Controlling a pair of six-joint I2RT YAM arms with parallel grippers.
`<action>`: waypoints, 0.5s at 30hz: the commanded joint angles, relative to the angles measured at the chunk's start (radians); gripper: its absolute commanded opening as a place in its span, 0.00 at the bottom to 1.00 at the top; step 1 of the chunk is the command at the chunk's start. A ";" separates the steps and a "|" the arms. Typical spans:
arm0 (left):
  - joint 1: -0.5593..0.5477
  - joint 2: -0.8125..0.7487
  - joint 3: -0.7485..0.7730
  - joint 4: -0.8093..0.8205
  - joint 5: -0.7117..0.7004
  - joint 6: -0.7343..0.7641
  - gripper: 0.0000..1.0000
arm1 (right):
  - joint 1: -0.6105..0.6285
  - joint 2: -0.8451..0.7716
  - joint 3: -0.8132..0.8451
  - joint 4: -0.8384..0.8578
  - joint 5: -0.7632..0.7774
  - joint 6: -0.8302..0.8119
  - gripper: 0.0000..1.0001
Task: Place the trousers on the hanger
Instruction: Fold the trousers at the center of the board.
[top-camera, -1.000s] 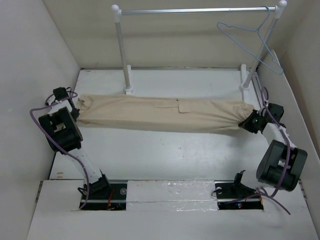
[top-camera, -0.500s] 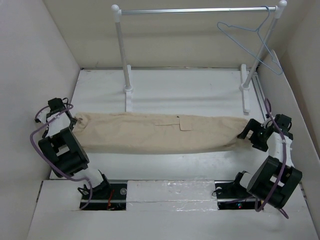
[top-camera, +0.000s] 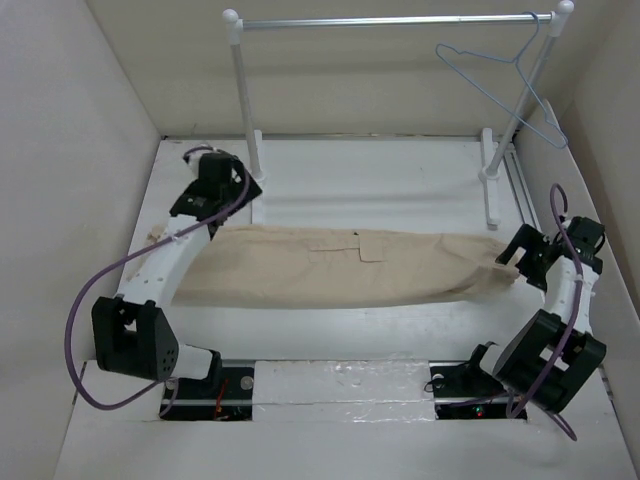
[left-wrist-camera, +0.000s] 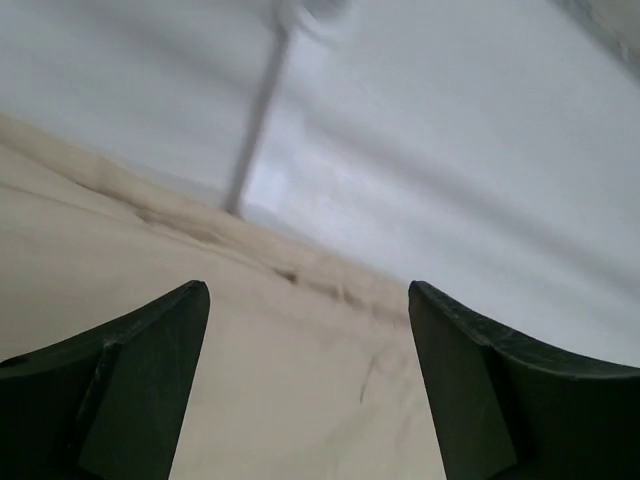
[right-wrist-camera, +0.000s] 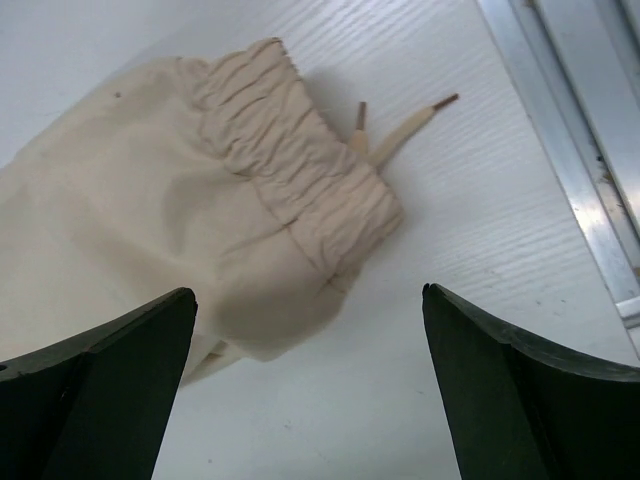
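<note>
- Both pairs of jaws stand apart and hold nothing. The left gripper (left-wrist-camera: 308, 290) and right gripper (right-wrist-camera: 308, 295) were each clamped on an end of the trousers (top-camera: 330, 265) a second ago and have since let go.
- Those trousers, then stretched taut between the arms, now lie flat across the middle of the counter (top-camera: 400, 165). The gathered waistband (right-wrist-camera: 300, 190) and drawstring (right-wrist-camera: 410, 125) are toward the right edge, the leg ends toward the left edge.
- Since releasing, the left arm has swung toward the far-left corner and hangs over the cloth's far edge. The right gripper sits just beyond the waistband.
- Untouched, the wire hanger (top-camera: 519, 62) hangs on the rack (top-camera: 390, 20) bar above the far-right corner, well apart from the cloth.
- My reading is that the spreading is done. Gripping the trousers comes next, likely for the left arm.
</note>
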 joint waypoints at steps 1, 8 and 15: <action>-0.171 -0.039 -0.097 0.105 0.181 0.068 0.74 | -0.018 -0.021 0.027 -0.003 0.051 -0.016 1.00; -0.477 0.037 -0.215 0.197 0.195 0.087 0.44 | -0.018 -0.121 -0.182 0.257 -0.036 0.087 1.00; -0.486 0.100 -0.268 0.202 0.191 0.119 0.44 | 0.020 0.141 -0.238 0.387 -0.075 0.134 1.00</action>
